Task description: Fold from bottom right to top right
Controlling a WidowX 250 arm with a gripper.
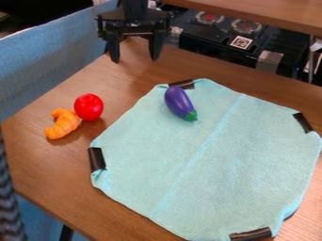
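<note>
Take the purple eggplant as your landmark: it lies on the pale teal cloth, near the cloth's top edge, and the cloth spreads out below it and to its right on the wooden table. You have the whole fold ahead of you, as far as you can see here. The cloth lies opened out, with no lower-right flap turned up over the rest. A crease slants down through the middle, starting to the right of the eggplant and ending well below it, but you should not count that as the fold you are asked for. The black strip at the lower right, well below and right of the eggplant, most likely marks the corner to bring up; the black strip at the upper right, well to the eggplant's right, seems to be where it should land. Your claw hangs above and to the left of the eggplant, apart from it, its two fingers spread with nothing between them. You probably need to grasp that lower corner first, then lift it up and lay it over. The red toy and orange croissant sit left of the eggplant, off the cloth.
</note>
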